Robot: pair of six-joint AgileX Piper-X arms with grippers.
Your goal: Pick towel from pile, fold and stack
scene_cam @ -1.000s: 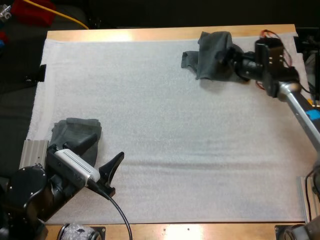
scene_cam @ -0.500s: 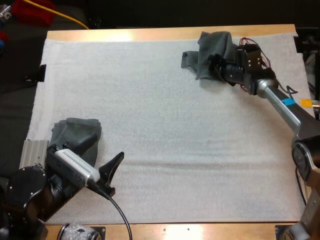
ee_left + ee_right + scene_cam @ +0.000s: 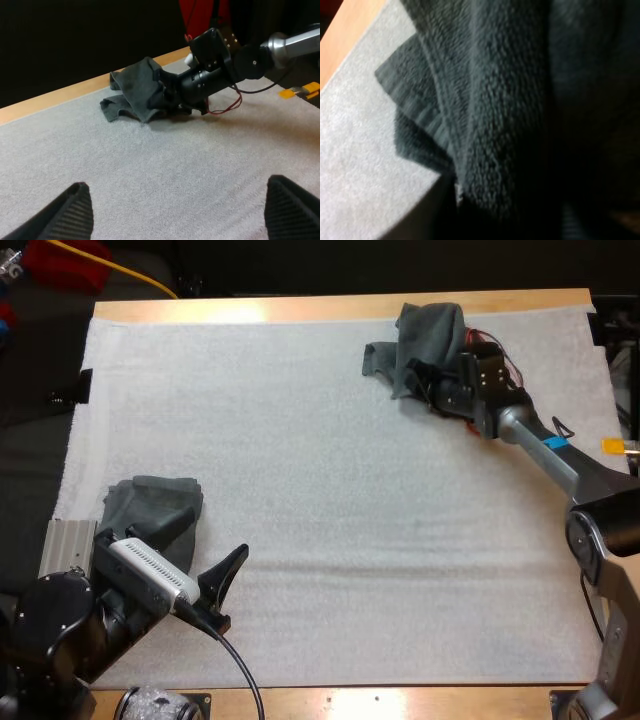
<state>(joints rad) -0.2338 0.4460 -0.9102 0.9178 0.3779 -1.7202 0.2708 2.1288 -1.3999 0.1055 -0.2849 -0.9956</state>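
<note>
At the desk's [image 3: 300, 308] far right the crumpled towel [image 3: 430, 335] touches the right claw [image 3: 425, 380] on its far-left side, grip I cannot tell; the spread left claw [image 3: 217, 530] waits well apart, near left.

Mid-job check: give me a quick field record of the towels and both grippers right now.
crumpled towel: far right part of the mat, near the table's far edge
folded towel: near left part of the mat
left gripper: jaws open, holding nothing, by the folded towel
right gripper: at the crumpled towel's near side, against the cloth
fold: not yet begun
</note>
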